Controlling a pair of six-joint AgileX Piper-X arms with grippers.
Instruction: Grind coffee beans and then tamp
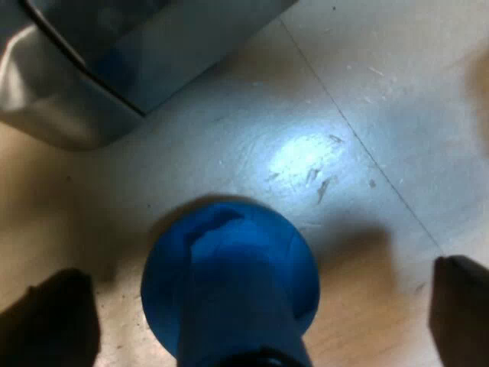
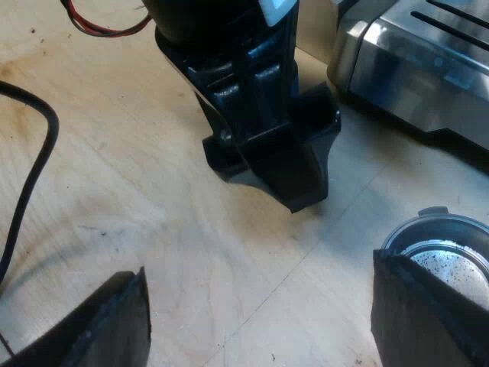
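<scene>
left gripper pointing down, its two black fingers spread wide, one at each side. right gripper angled downward too, fingers equally wide apart; seen from the right wrist, the left gripper hangs near-vertical, tips down, just ahead of the right gripper; the two are close but not touching.

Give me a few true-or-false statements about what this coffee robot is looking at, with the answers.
1. The tamper is blue. True.
2. The left gripper is clamped on the tamper. False: its fingers stand apart on either side, not touching it.
3. The metal holder is locked into the espresso machine. False: it sits loose on the wooden table.
4. The right gripper is open and holds nothing. True.
</scene>
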